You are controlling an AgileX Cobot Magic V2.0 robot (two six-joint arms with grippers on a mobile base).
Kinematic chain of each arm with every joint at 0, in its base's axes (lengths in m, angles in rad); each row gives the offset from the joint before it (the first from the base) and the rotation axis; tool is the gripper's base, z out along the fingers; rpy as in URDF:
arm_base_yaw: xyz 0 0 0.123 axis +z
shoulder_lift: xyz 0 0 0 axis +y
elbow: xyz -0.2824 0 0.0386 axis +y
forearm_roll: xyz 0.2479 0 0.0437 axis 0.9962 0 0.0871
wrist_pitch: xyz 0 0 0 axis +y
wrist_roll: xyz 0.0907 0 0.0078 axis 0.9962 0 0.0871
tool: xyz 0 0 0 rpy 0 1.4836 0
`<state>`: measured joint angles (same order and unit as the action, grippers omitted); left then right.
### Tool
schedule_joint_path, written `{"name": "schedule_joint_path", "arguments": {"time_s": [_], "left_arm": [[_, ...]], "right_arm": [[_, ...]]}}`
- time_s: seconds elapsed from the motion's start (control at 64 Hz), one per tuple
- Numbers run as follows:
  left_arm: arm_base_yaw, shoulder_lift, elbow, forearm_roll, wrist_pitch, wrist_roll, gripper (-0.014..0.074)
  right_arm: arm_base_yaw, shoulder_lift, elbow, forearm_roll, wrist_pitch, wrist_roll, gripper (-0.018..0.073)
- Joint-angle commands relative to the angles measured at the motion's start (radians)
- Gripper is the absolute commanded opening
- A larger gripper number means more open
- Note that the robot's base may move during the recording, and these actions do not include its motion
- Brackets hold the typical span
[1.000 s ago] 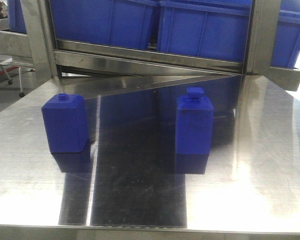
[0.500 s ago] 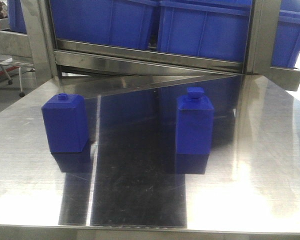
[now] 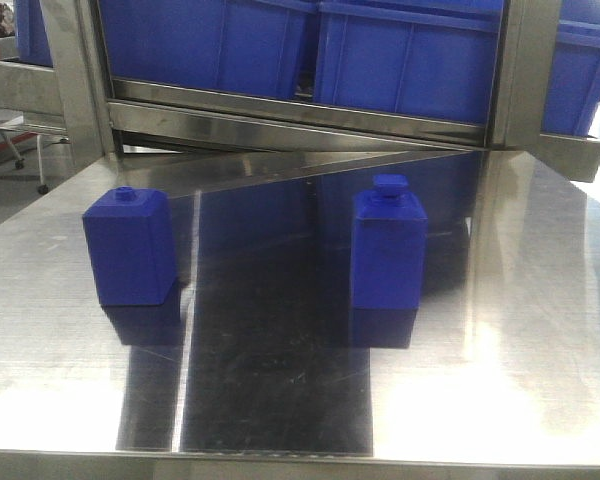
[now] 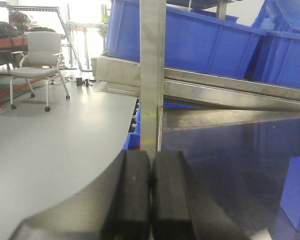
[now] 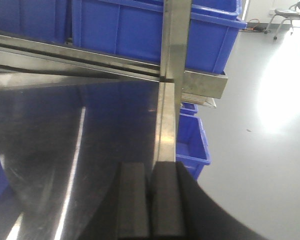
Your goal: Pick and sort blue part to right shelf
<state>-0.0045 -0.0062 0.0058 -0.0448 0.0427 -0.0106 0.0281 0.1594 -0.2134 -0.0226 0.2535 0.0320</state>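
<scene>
Nothing shifts between the earlier frames and now: both blocks sit where they were, and no arm enters the front view. Target, the blue part (image 3: 388, 250), stands upright on the steel surface (image 3: 520, 330), right of centre toward the far edge, untouched. Well apart, near the left edge, stands the squat blue block (image 3: 130, 248). Pads of the left hand (image 4: 150, 175) press together on nothing. Same for the right hand (image 5: 151, 190), which looks along the right edge toward the rack upright (image 5: 176, 40).

Pick not yet begun.

Risks, as judged:
- The blocks look alike, so the wrong one could be taken.
- A hand arriving unopened would strike the tall part and topple it.
- Polished steel may let it slide under a one-sided push.
</scene>
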Motion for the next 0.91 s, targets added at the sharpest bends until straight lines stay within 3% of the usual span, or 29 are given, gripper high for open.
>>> {"name": "schedule_joint_path", "arguments": {"time_s": [0.0, 0.109, 0.297, 0.5, 0.578, 0.64, 0.765, 0.89], "left_arm": [[-0.006, -0.023, 0.024, -0.004, -0.081, -0.004, 0.0135], [-0.006, -0.023, 0.024, -0.004, -0.081, -0.004, 0.0135], [-0.006, -0.023, 0.024, -0.004, -0.081, -0.004, 0.0135], [-0.006, -0.023, 0.024, -0.004, -0.081, -0.004, 0.0135], [-0.006, -0.023, 0.024, -0.004, -0.081, -0.004, 0.0135], [-0.006, -0.023, 0.024, -0.004, -0.081, -0.004, 0.0135], [-0.006, -0.023, 0.024, -0.004, -0.081, -0.004, 0.0135], [-0.006, -0.023, 0.024, -0.004, -0.081, -0.004, 0.0135]], "right_arm": [[0.0, 0.091, -0.081, -0.038, -0.083, -0.001, 0.0055], [0.002, 0.183, -0.13, -0.038, -0.084, 0.045, 0.0055], [0.009, 0.351, -0.2, -0.073, -0.071, 0.248, 0.0055], [0.121, 0.519, -0.277, -0.102, 0.008, 0.257, 0.0072], [0.168, 0.578, -0.314, -0.102, 0.049, 0.257, 0.0153], [0.207, 0.637, -0.348, -0.102, 0.086, 0.257, 0.0276], [0.255, 0.757, -0.433, -0.098, 0.19, 0.293, 0.0645], [0.301, 0.856, -0.543, -0.098, 0.331, 0.386, 0.0618]]}}
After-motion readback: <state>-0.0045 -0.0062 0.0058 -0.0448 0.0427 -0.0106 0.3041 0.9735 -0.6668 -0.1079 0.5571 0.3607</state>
